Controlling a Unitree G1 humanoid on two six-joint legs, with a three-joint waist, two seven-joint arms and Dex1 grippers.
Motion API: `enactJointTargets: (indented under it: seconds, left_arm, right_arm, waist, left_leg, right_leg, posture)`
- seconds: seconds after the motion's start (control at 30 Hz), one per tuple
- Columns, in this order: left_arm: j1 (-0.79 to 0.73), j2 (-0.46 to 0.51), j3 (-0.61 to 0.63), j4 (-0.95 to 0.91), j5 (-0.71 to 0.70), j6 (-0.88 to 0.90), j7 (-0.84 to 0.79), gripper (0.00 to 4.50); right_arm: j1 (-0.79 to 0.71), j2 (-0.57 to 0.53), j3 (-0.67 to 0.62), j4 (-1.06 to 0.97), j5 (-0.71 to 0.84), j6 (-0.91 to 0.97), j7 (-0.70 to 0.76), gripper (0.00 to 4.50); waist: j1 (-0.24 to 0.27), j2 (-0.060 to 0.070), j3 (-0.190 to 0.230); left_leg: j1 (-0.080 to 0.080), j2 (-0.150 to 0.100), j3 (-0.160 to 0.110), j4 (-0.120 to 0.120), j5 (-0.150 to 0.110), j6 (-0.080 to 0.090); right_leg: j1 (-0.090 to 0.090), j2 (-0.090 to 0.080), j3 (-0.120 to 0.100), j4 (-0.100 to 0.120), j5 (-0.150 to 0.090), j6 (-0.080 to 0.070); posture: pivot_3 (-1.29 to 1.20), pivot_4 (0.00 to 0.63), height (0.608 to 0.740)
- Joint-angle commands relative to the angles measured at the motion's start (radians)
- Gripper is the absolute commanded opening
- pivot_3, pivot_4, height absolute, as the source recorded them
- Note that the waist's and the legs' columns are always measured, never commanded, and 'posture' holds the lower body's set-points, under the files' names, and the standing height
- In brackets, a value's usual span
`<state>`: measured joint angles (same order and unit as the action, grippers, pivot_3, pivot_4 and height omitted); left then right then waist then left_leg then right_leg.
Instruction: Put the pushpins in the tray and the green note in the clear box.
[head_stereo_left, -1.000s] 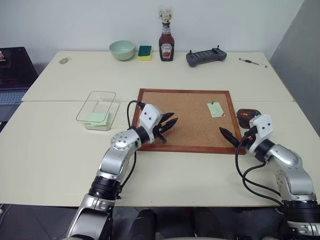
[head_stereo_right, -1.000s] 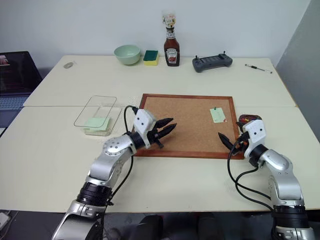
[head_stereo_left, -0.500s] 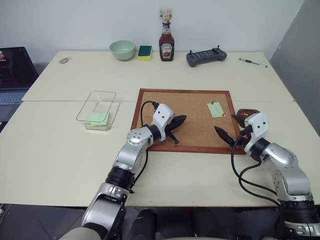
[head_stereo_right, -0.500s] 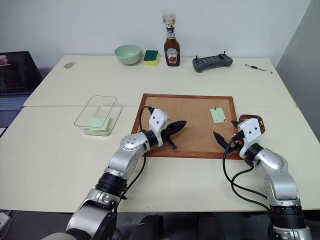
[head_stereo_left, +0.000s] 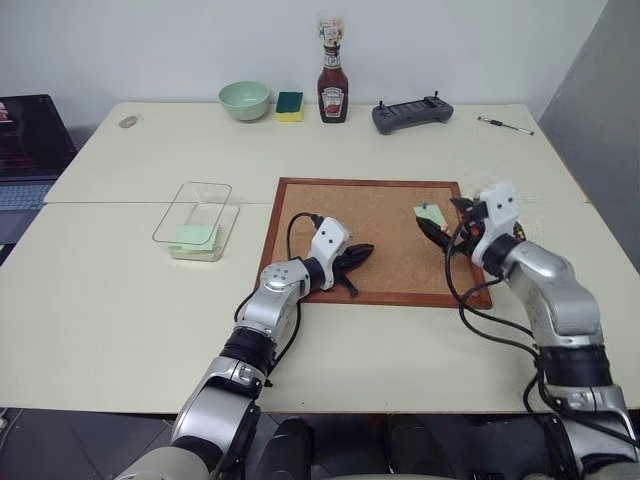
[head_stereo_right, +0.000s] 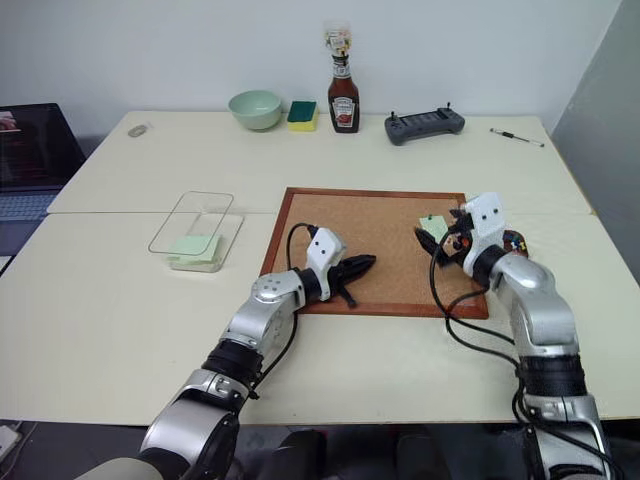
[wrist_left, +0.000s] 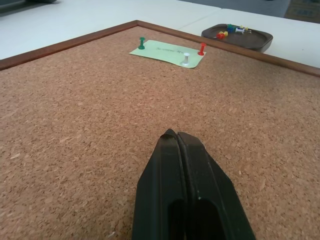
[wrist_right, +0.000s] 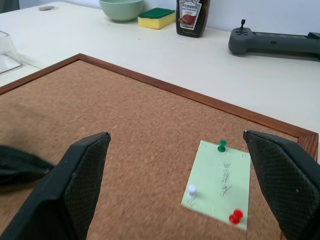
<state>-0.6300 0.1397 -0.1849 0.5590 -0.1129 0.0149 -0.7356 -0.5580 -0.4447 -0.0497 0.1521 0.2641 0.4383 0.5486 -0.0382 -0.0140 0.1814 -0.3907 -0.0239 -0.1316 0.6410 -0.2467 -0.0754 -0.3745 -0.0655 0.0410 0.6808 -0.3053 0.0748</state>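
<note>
The green note (wrist_left: 167, 51) lies near the far right corner of the corkboard (head_stereo_left: 385, 235), pinned by a green (wrist_left: 142, 42), a white (wrist_left: 186, 59) and a red pushpin (wrist_left: 201, 49). My right gripper (wrist_right: 175, 135) hovers open just in front of the note (wrist_right: 220, 177), its fingers spread wider than the sheet. My left gripper (head_stereo_left: 362, 250) is shut on nothing and rests low over the middle of the board. Beyond the board's right edge, the dark tray (wrist_left: 255, 41) holds several pins. The clear box (head_stereo_left: 195, 212) stands left of the board.
A pale green pad (head_stereo_left: 193, 237) sits at the clear box's near end. Along the far edge stand a mint bowl (head_stereo_left: 245, 99), a sponge (head_stereo_left: 290, 104), a ketchup bottle (head_stereo_left: 333, 85), a controller (head_stereo_left: 412, 114) and a pen (head_stereo_left: 505, 124). A laptop (head_stereo_left: 25, 140) lies far left.
My right gripper rose from the board's near right corner and moved forward and left to the note, still open. My left gripper shut and sank a little toward the board.
</note>
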Motion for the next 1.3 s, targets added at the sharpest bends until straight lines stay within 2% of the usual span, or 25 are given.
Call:
enactJointTargets:
  seconds: [0.03, 0.3, 0.57, 0.67, 1.03, 1.07, 1.2, 1.23, 1.3]
  left_arm:
    - [0.015, -0.007, -0.01, 0.014, 0.016, 0.005, -0.007, 0.0]
    - [0.029, -0.014, -0.012, -0.015, 0.019, 0.018, -0.006, 0.0]
    - [0.042, -0.016, -0.019, -0.038, 0.025, 0.031, -0.013, 0.0]
    - [0.045, -0.018, -0.02, -0.043, 0.027, 0.035, -0.013, 0.0]
    - [0.052, -0.02, -0.023, -0.053, 0.033, 0.033, -0.013, 0.0]
    - [0.053, -0.02, -0.023, -0.054, 0.033, 0.032, -0.013, 0.0]
    - [0.055, -0.021, -0.025, -0.056, 0.035, 0.031, -0.014, 0.0]
    - [0.056, -0.021, -0.026, -0.056, 0.036, 0.031, -0.014, 0.0]
    - [0.056, -0.021, -0.027, -0.056, 0.037, 0.03, -0.015, 0.0]
  right_arm:
    - [-0.137, 0.029, 0.02, 0.198, -0.043, -0.086, 0.013, 4.5]
    - [-0.332, 0.088, 0.015, 0.609, -0.11, -0.262, -0.017, 4.5]
    - [-0.415, 0.097, 0.004, 0.821, -0.148, -0.364, -0.061, 4.5]
    - [-0.432, 0.095, 0.001, 0.868, -0.155, -0.376, -0.077, 4.03]
    - [-0.473, 0.111, -0.012, 0.956, -0.177, -0.403, -0.121, 1.41]
    - [-0.475, 0.112, -0.015, 0.958, -0.174, -0.404, -0.123, 1.28]
    - [-0.478, 0.113, -0.022, 0.962, -0.174, -0.411, -0.127, 0.22]
    - [-0.479, 0.113, -0.023, 0.962, -0.174, -0.412, -0.127, 0.08]
    - [-0.479, 0.113, -0.026, 0.96, -0.175, -0.412, -0.127, 0.08]
  waist:
    - [-0.002, 0.0, 0.0]
    - [-0.006, 0.001, 0.0]
    - [-0.015, 0.001, -0.001]
    - [-0.017, 0.001, -0.001]
    - [-0.019, 0.001, -0.001]
    - [-0.019, 0.001, -0.001]
    - [-0.019, 0.001, -0.001]
    - [-0.019, 0.001, -0.001]
    - [-0.019, 0.001, -0.001]
  left_leg:
    - [0.0, 0.0, 0.0, 0.0, 0.0, 0.0]
    - [0.0, -0.001, 0.0, 0.0, 0.0, 0.0]
    - [0.0, -0.001, 0.0, 0.0, 0.0, 0.0]
    - [0.0, -0.001, 0.0, 0.0, 0.0, 0.0]
    - [0.0, -0.001, 0.0, 0.0, 0.0, 0.0]
    - [0.0, -0.001, 0.0, 0.0, 0.0, 0.0]
    - [0.0, -0.001, 0.0, 0.0, 0.0, 0.0]
    - [0.0, -0.001, 0.0, 0.0, 0.0, 0.0]
    - [0.0, -0.001, 0.0, 0.0, 0.0, 0.0]
  right_leg:
    - [0.0, 0.0, 0.0, 0.0, 0.0, 0.0]
    - [0.0, -0.001, 0.0, 0.0, 0.0, 0.0]
    - [0.0, -0.001, 0.0, 0.0, 0.0, 0.0]
    - [0.0, -0.001, 0.0, 0.001, 0.0, 0.0]
    - [0.0, -0.001, 0.0, 0.001, 0.0, 0.0]
    - [0.0, -0.001, 0.0, 0.001, 0.0, 0.0]
    - [0.0, -0.001, 0.0, 0.001, 0.0, 0.0]
    - [0.0, -0.001, 0.0, 0.001, 0.0, 0.0]
    - [0.0, -0.001, 0.0, 0.001, 0.0, 0.0]
  posture:
    - [0.0, 0.15, 0.74]
    - [0.0, 0.15, 0.74]
    - [0.0, 0.15, 0.74]
    - [0.0, 0.15, 0.74]
    - [0.0, 0.15, 0.74]
    - [0.0, 0.15, 0.74]
    - [0.0, 0.15, 0.74]
    - [0.0, 0.15, 0.74]
    - [0.0, 0.15, 0.74]
